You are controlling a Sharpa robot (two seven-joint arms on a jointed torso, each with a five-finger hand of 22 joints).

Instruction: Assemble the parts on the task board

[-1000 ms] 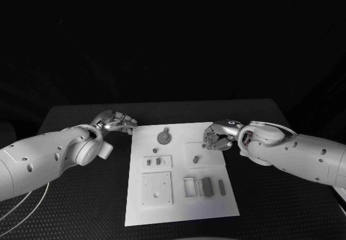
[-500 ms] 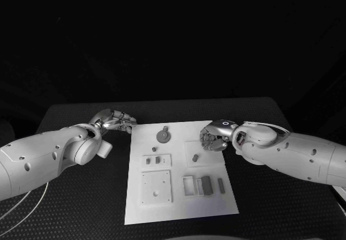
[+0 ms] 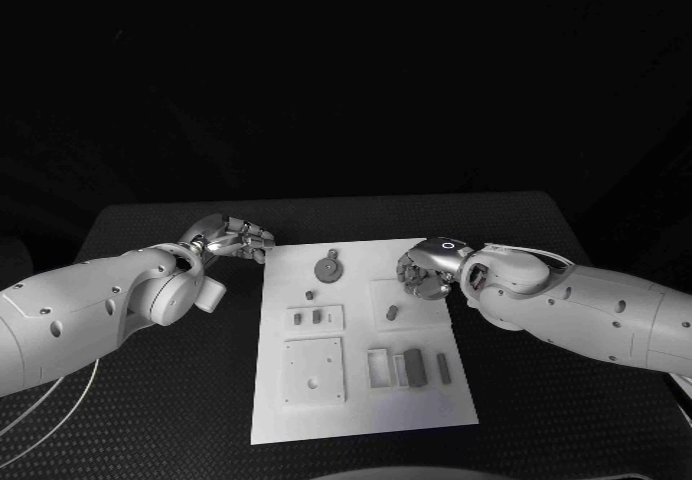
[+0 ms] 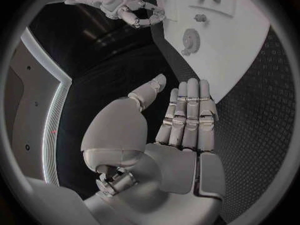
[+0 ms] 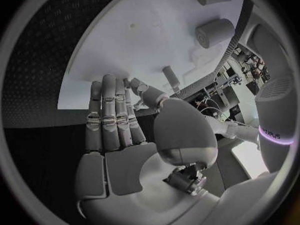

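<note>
The task board (image 3: 361, 340) lies mid-table, its grey parts (image 3: 413, 366) loose on it and a geared disc (image 3: 327, 269) near the far edge. The right hand (image 3: 428, 272) hovers over the board's far right corner, fingers extended, holding nothing. The left hand (image 3: 231, 240) waits off the left edge, likewise empty. Advice: lower squarely over one part before closing.

Right hand (image 3: 427, 272): sits farther in over the task board (image 3: 361, 345) than 1.0 s ago, now above its upper right part, fingers open, holding nothing.
Left hand (image 3: 231, 240): not moved, beside the board's upper left corner.
</note>
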